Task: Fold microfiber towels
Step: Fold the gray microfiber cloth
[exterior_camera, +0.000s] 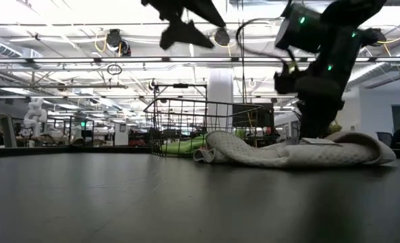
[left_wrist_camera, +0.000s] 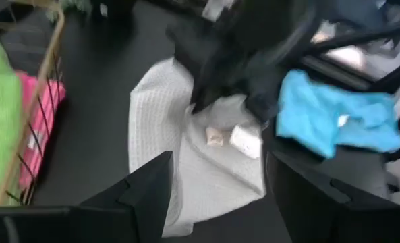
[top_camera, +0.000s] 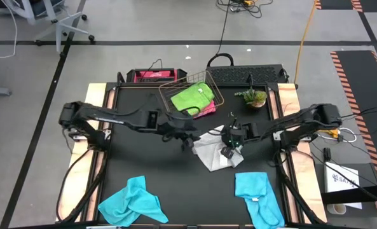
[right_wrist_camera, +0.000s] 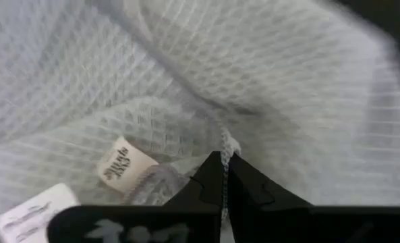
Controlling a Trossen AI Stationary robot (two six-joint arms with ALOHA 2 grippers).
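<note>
The light grey towel (top_camera: 211,156) lies crumpled on the black table's middle; it also shows in the low view (exterior_camera: 287,152) and the left wrist view (left_wrist_camera: 179,135). My right gripper (top_camera: 229,151) stands down on it, shut on the cloth (right_wrist_camera: 224,160). My left gripper (top_camera: 187,141) is open and empty; it hangs high above the table just left of the towel (exterior_camera: 186,30), with its fingers apart (left_wrist_camera: 216,182). Two turquoise towels (top_camera: 134,202) (top_camera: 258,197) lie near the front edge. The lime green towel (top_camera: 192,97) and the pink towel (top_camera: 206,109) lie in the copper wire basket (top_camera: 175,86). My right gripper pinches a raised fold or hem of the grey towel (right_wrist_camera: 228,145) between its two fingertips, close to the sewn-in labels (right_wrist_camera: 122,165). The fingers come from above, pointing down. The towel lies slack and bunched on the table (exterior_camera: 253,156).
The basket stands at the table's far middle, close behind the grey towel. A small green plant (top_camera: 254,97) stands to its right. A dark case (top_camera: 245,75) and a red-and-black box (top_camera: 151,76) sit along the far edge. Bare black table (top_camera: 150,162) lies left of centre.
</note>
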